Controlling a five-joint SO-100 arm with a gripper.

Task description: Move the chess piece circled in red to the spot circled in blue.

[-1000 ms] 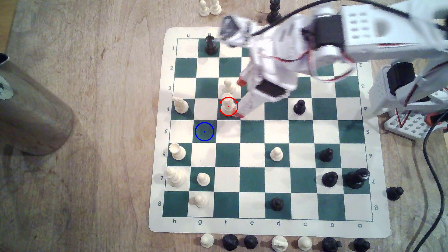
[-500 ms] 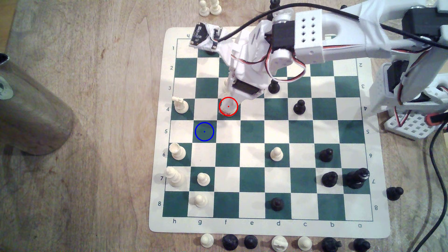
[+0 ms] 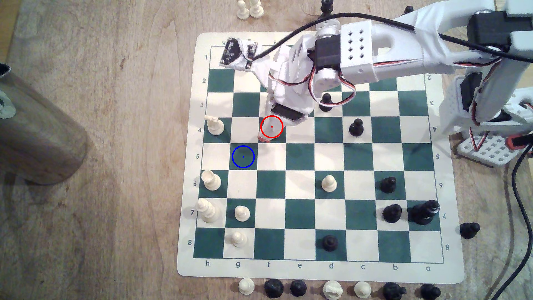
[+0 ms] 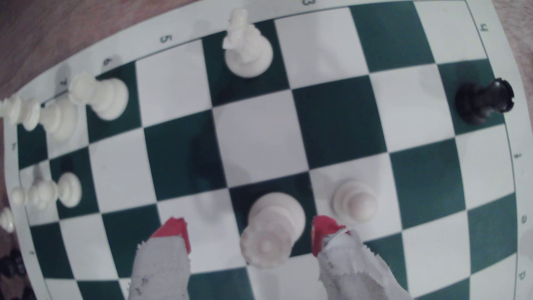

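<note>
- The claw [image 4: 251,236] now straddles the cream queen [image 4: 272,228], its red-tipped fingers [image 4: 173,230] standing apart with a clear gap on each side of the piece; a second ago it was higher above the queen, so it has come down and lined up
- The queen stands upright on its dark green square between the fingers, untouched by either; in the exterior view the arm covers it inside the red ring, with one red tip of the claw [image 3: 264,139] at the ring's lower edge
- Judged from this, the approach is done and the squeeze is the next step; nothing has been lifted yet
- A cream pawn [image 4: 356,200] stands just beside one finger, close enough that it could be nudged as the fingers come together
- The blue-ringed square [image 3: 243,156] lies one square diagonally off from the claw, bare and ready
- Farther out, the green and white mat [image 3: 302,271] lies flat on a pale wooden table [image 3: 101,230], with spare pieces along its edges
- Well away, at the exterior view's left, stands a metal cylinder [image 3: 37,138]
</note>
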